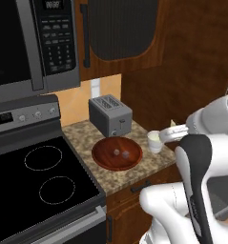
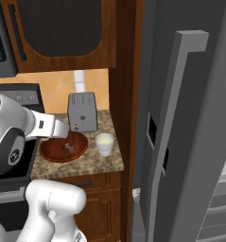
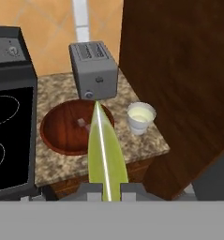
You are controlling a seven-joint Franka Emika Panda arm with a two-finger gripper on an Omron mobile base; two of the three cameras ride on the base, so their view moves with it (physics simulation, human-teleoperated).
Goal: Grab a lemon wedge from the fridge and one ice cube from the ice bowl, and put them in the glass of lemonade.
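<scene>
Granite-patterned worktop is seen between a black stove and a dark wooden panel, with the grey fridge standing beyond that panel.

Nearest the hand camera, the lemon wedge is held between the two grey finger tips of the end effector, which is closed on its thick end; the thin tip is pointed out over the worktop toward the ice bowl. It is judged to be light, soft and slick with juice, so a firm squeeze could crush it or let it slide out. The present hold at the broad, rind end is judged the better place, since the narrow tip would offer little to pinch.

Below it, on the worktop, the ice bowl is set near the stove-side edge, with small pale ice cubes lying apart from each other in its middle. Each is judged hard, smooth and slippery, likely to squirt from a pinch unless taken squarely across two flat faces.

Just beside the bowl, toward the wooden panel, stands the glass of lemonade, upright and not touching the bowl. It is judged light and easy to tip, so the wedge should be released from above its mouth rather than pushed in.

Behind both, at the back edge, a grey toaster is set.
</scene>
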